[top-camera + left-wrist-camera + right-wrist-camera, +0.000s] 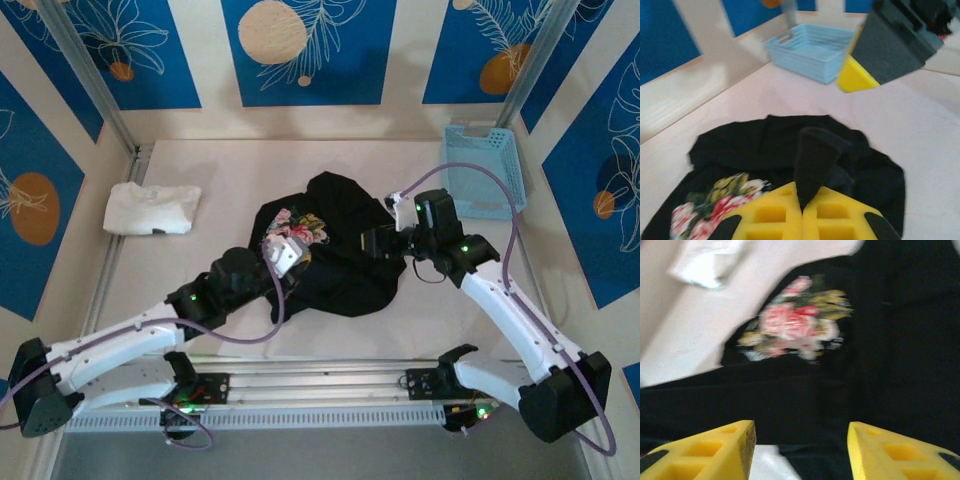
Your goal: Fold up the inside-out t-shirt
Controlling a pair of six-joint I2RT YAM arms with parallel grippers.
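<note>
The inside-out t-shirt [340, 265] lies in a black lump in the middle of the top picture, on the table [400, 160]. You can see the left gripper [285, 255] at its left side and the right gripper [378, 240] over its right side. A white t-shirt [152, 208] sits at the left, and a light-blue basket [485, 170] at the upper right. The black shirt is crumpled, with no neat fold, so I think nearly all the folding is left for you.

In the left wrist picture, the left gripper [801, 200] is at the bottom. Its yellow fingers are pressed together, pinching a little peak of black cloth. The shirt spreads over the lower half, and the basket is at the top.

In the right wrist picture, the right gripper [800, 440] has its fingers spread apart at the bottom, with nothing held. The black shirt lies under them. A flower print [795, 327] in pink, red and yellow shows in the upper middle. You get no words or brand names to read; it is blurry.
</note>
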